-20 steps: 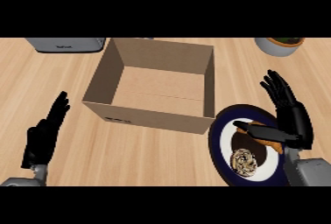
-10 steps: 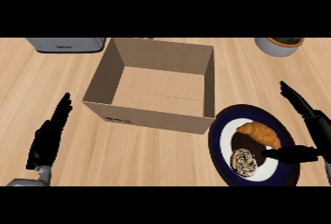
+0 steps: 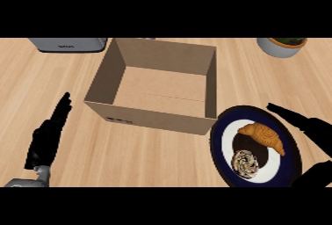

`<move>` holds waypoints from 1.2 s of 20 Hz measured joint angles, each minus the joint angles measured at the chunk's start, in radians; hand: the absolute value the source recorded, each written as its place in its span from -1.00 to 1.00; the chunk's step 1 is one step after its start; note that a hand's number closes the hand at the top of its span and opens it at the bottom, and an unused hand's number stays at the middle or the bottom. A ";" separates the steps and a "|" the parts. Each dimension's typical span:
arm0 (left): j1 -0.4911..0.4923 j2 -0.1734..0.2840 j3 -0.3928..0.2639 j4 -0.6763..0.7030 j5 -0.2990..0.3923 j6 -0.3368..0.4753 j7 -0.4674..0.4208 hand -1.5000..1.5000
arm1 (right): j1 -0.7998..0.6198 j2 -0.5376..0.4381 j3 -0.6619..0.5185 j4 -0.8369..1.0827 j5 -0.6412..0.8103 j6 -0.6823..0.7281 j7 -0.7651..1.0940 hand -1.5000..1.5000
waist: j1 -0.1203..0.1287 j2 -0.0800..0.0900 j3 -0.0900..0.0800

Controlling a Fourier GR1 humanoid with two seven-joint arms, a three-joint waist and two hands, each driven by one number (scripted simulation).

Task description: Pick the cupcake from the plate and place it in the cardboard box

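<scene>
Cupcake with a swirled brown and cream top sits at the near end of a dark blue plate with a white centre, low on the right of the wooden counter. Just beyond it on the same plate lies a golden croissant, close to the cupcake. The right hand hangs spread wide over the plate's right rim, fingers straight and pointing toward the box, thumb low near the edge of view, holding nothing. Across the counter, the left hand rests open near the left edge, fingers straight and pointing away. Beyond the plate, almost touching its far-left rim, stands the open cardboard box, nothing visible inside. Farthest back are a grey appliance at the left and a pale pot at the right.
</scene>
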 measured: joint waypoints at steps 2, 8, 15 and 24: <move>-0.001 -0.002 0.005 -0.004 -0.004 -0.001 0.005 0.00 | 0.005 0.003 0.029 -0.053 0.013 0.033 0.072 -1.00 | -0.001 0.000 0.000; 0.011 -0.024 0.016 -0.002 -0.031 -0.011 -0.007 0.00 | 0.019 0.088 0.078 -0.168 0.083 0.076 0.285 -1.00 | -0.001 0.001 0.002; 0.030 -0.046 0.050 -0.021 -0.051 -0.038 -0.007 0.00 | 0.049 0.195 0.084 -0.134 0.223 0.100 0.319 -1.00 | 0.000 0.001 0.002; 0.045 -0.074 0.090 -0.048 -0.086 -0.085 0.000 0.00 | 0.100 0.300 0.050 -0.092 0.367 0.146 0.289 -1.00 | -0.001 0.001 0.002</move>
